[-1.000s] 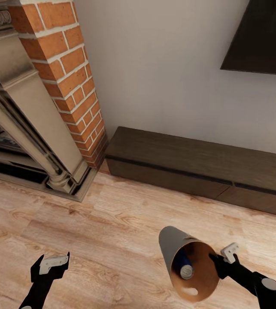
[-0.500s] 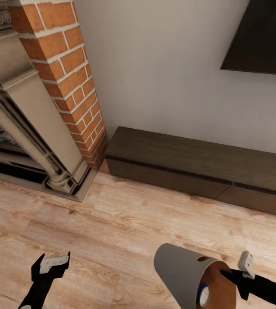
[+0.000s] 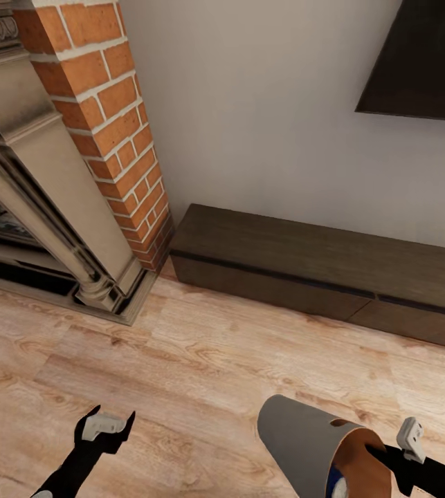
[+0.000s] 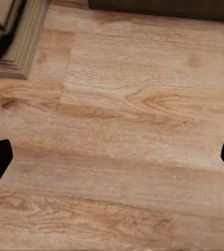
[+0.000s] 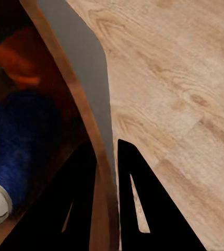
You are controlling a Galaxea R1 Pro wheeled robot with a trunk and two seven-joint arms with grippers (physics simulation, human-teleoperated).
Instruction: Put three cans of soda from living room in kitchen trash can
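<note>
Bin (image 3: 298, 436) pale grey, orange-brown inside, tilted | right gripper (image 5: 105, 157) jaws pinch rim | blue can (image 5: 18, 141) inside | left gripper (image 3: 104, 425) jaws spread

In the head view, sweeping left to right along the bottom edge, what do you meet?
left gripper → trash can → blue soda can inside it → right gripper pinching the can's rim.

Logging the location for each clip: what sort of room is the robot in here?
Most likely a living room: a brick-and-stone fireplace at left, a low dark wood cabinet along the wall, a black wall screen above it, and a wood floor.
</note>
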